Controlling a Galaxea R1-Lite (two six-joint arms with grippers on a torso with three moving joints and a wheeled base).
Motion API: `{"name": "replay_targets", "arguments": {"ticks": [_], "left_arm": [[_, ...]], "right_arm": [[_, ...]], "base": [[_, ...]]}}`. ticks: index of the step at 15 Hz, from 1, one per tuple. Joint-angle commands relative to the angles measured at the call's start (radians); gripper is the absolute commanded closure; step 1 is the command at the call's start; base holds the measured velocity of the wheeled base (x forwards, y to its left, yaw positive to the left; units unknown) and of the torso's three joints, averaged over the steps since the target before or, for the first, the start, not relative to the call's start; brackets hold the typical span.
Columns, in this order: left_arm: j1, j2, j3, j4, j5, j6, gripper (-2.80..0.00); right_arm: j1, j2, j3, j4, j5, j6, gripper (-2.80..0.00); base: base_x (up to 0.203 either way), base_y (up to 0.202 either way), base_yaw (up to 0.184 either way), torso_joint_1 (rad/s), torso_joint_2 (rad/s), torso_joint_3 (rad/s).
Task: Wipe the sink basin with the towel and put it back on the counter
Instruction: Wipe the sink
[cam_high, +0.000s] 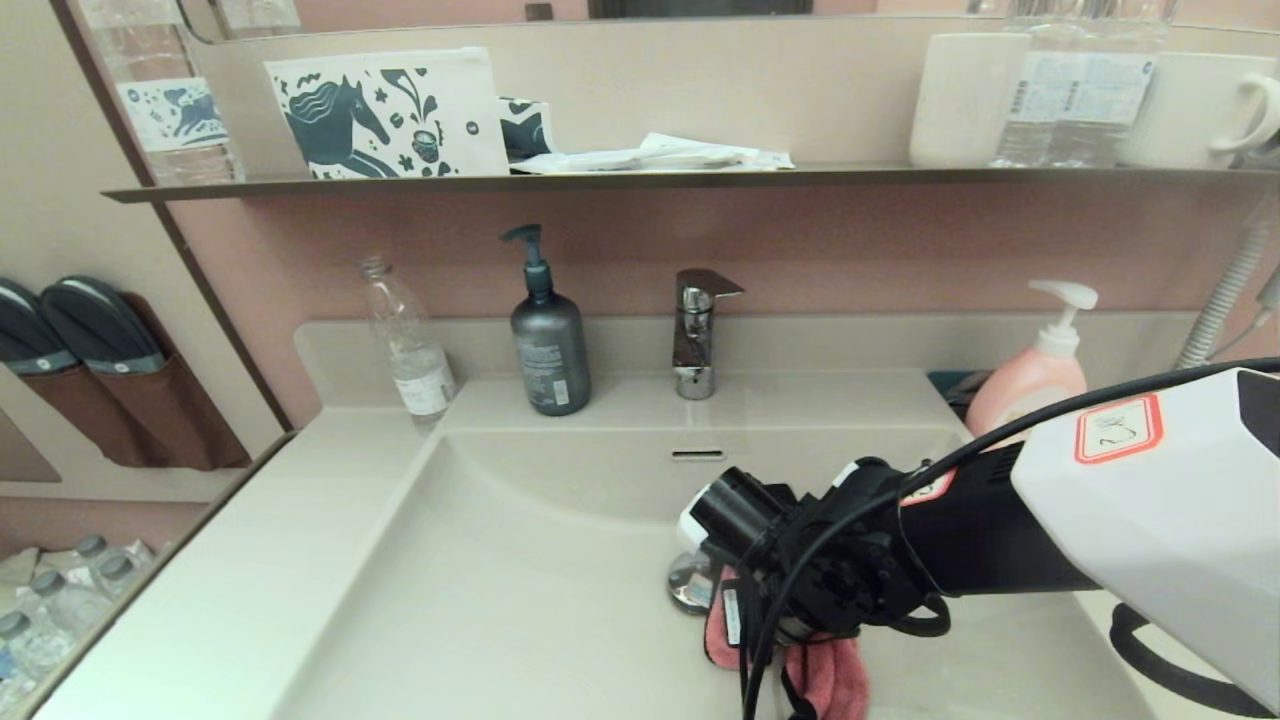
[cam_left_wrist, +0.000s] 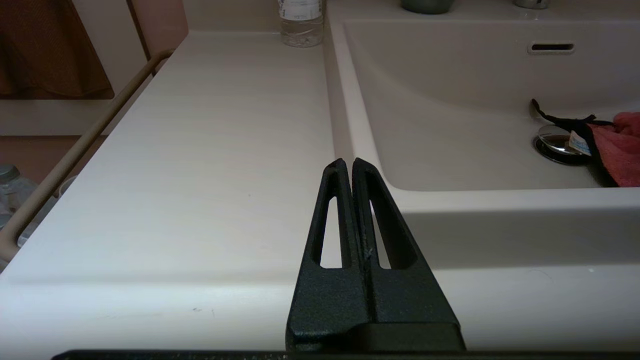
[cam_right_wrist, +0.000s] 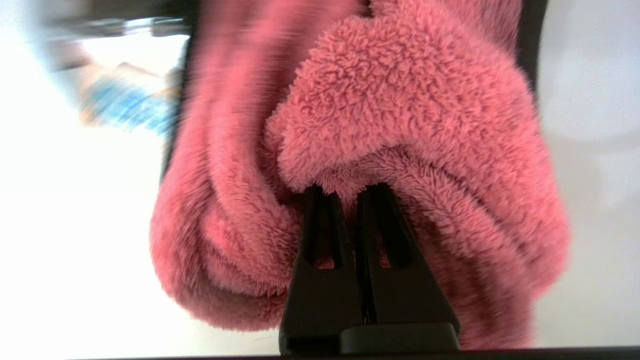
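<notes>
The right gripper (cam_right_wrist: 350, 192) reaches down into the sink basin (cam_high: 520, 560) from the right, its jaws pinched tight on a fold of the towel (cam_high: 825, 670). In the right wrist view the towel (cam_right_wrist: 400, 125) bulges around the two black fingers (cam_right_wrist: 320, 225) in thick coral-pink folds, with its black edging showing along one side. Seen from the head view, the towel sits bunched on the basin floor at the near right of the bowl, touching or just beside the round chrome drain plug (cam_high: 690, 585). What shows of it runs as a strip from the drain plug towards the near edge, so its long axis lies roughly far to near; much of it is hidden under the wrist and cables. In the left wrist view the towel (cam_left_wrist: 617, 147) lies against the drain plug (cam_left_wrist: 555, 142), with a small white label and a black loop at its far-left corner.

The left gripper (cam_left_wrist: 348, 162) is parked over the near edge of the bench (cam_high: 250, 580) on the left of the basin, its jaws pressed together on nothing.

Along the far ledge stand a clear water bottle (cam_high: 408, 340), a dark grey pump bottle (cam_high: 548, 340), the chrome tap (cam_high: 698, 330) and, on the right, a pink soap bottle (cam_high: 1030, 375). The overflow slot (cam_high: 697, 454) sits in the far wall of the basin below the tap.
</notes>
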Motion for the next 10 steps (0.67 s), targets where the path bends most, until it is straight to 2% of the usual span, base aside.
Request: {"name": "replay_targets", "arguments": {"ticks": [1, 6, 10], "left_arm": [[0.0, 0.0, 0.0, 0.0, 0.0, 0.0, 0.0], [0.0, 0.0, 0.0, 0.0, 0.0, 0.0, 0.0], [0.0, 0.0, 0.0, 0.0, 0.0, 0.0, 0.0]], "right_arm": [[0.025, 0.037, -0.058, -0.022, 0.0, 0.018, 0.0], [0.076, 0.126, -0.257, -0.025, 0.05, 0.062, 0.0], [0.113, 0.195, -0.413, -0.025, 0.055, 0.09, 0.0]], "base": [[0.0, 0.0, 0.0, 0.0, 0.0, 0.0], [0.0, 0.0, 0.0, 0.0, 0.0, 0.0], [0.0, 0.0, 0.0, 0.0, 0.0, 0.0]]}}
